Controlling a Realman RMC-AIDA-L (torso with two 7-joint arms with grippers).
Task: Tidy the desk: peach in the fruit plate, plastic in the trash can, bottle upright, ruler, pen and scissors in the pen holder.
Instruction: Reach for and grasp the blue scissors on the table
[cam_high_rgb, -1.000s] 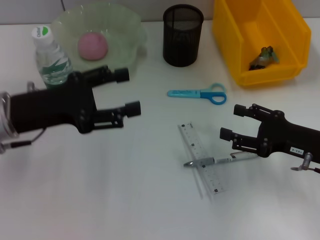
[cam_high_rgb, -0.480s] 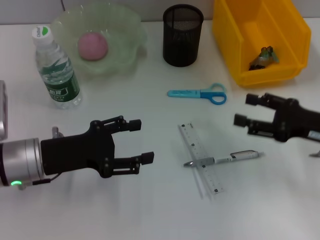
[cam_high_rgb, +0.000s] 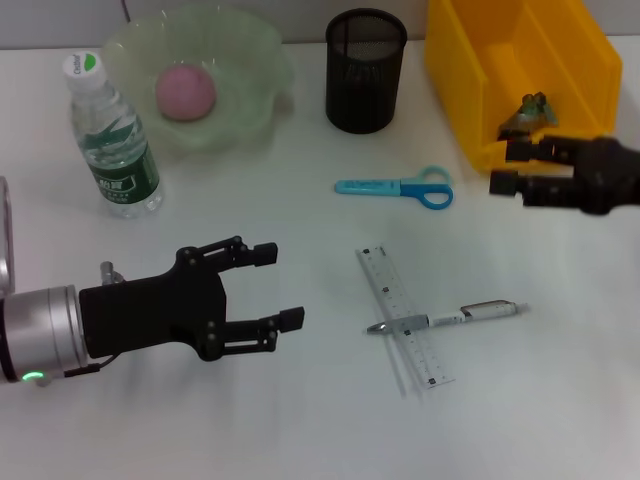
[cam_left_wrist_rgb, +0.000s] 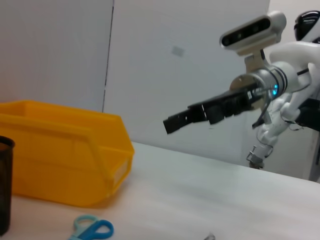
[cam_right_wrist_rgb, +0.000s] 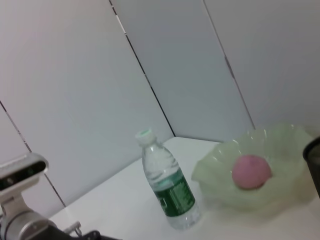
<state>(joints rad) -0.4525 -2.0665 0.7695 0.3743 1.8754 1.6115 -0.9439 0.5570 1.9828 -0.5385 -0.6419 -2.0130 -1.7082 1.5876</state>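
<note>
The left gripper (cam_high_rgb: 278, 287) has left the upright bottle (cam_high_rgb: 113, 146), jaws wide and empty, while the right gripper (cam_high_rgb: 508, 166), jaws open and empty, retreated from the pen (cam_high_rgb: 470, 315).

You're looking at a plain white tabletop (cam_high_rgb: 300, 420) under even, soft light with faint shadows. Behind it, both wrist views show you a pale grey wall (cam_left_wrist_rgb: 165, 75) made of flat panels split by thin dark seams (cam_right_wrist_rgb: 142, 70). The panels meet the tabletop's far edge.
</note>
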